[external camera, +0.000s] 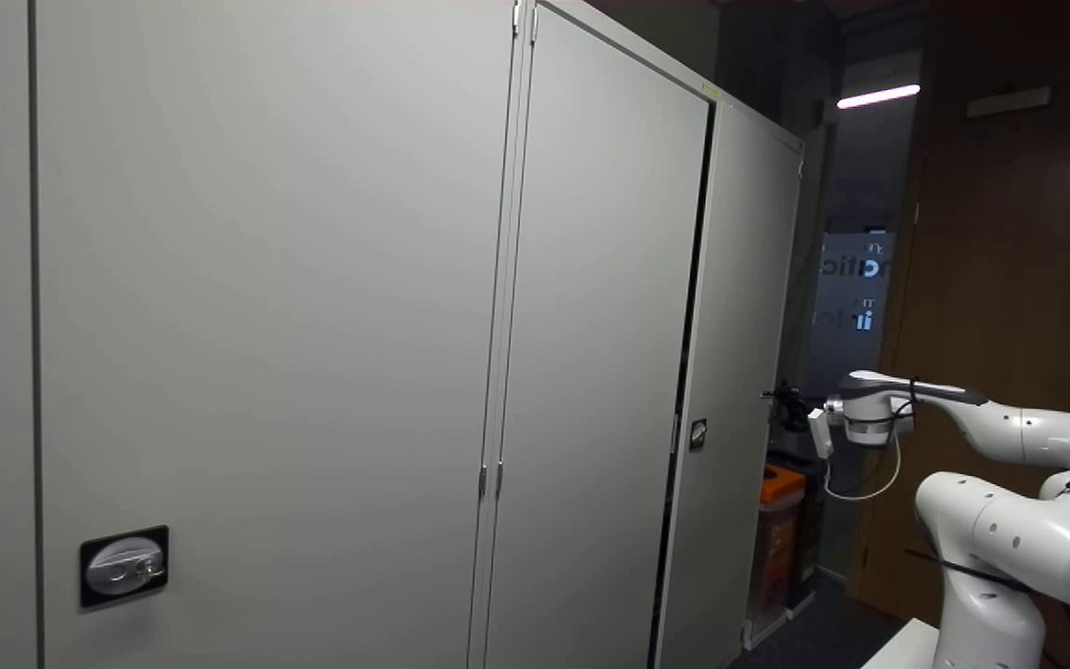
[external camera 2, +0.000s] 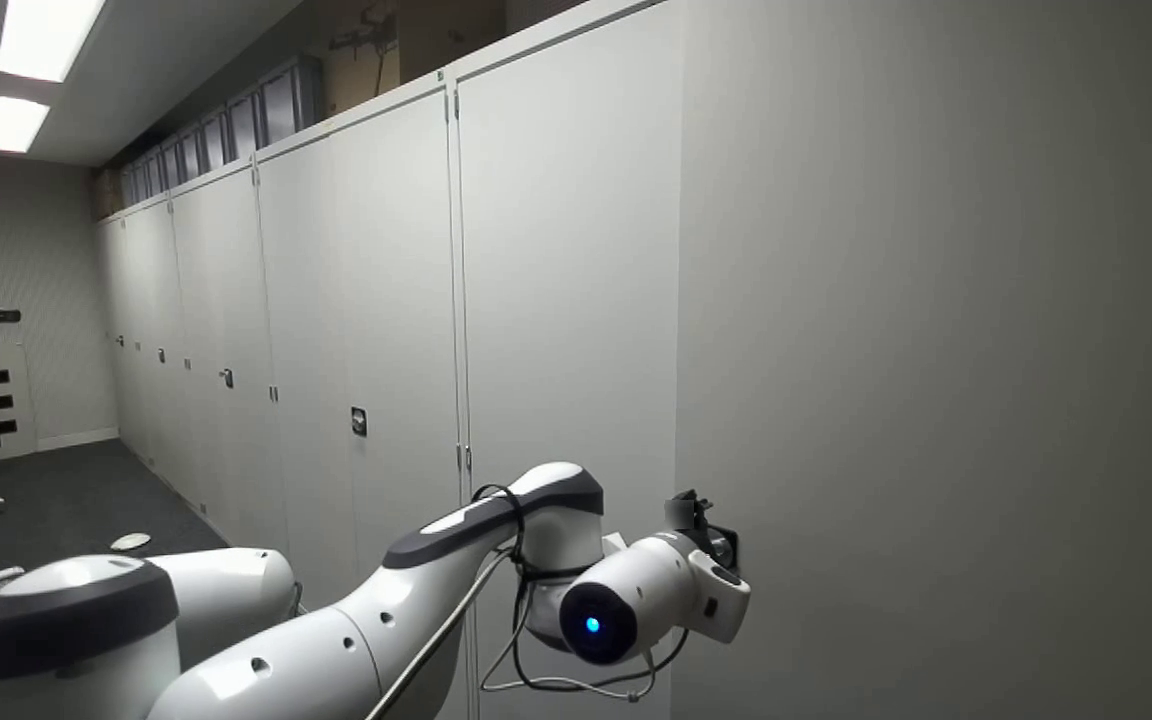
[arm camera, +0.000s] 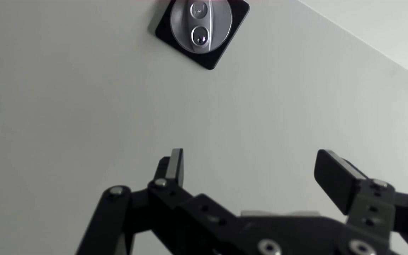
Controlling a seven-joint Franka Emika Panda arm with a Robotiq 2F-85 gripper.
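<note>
Gaping wide, the end effector (arm camera: 250, 164) faces a cabinet door (arm camera: 204, 117) — its lock (arm camera: 201, 26) cropped in wrist view.

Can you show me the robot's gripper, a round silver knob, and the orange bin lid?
Gripper (arm camera: 250, 163): wrist view, in the gap midway between its open fingertips.
Round silver knob (arm camera: 201, 22): wrist view, on its raised central bar.
Orange bin lid (external camera: 784, 488): in an exterior view, middle of its orange surface.
</note>
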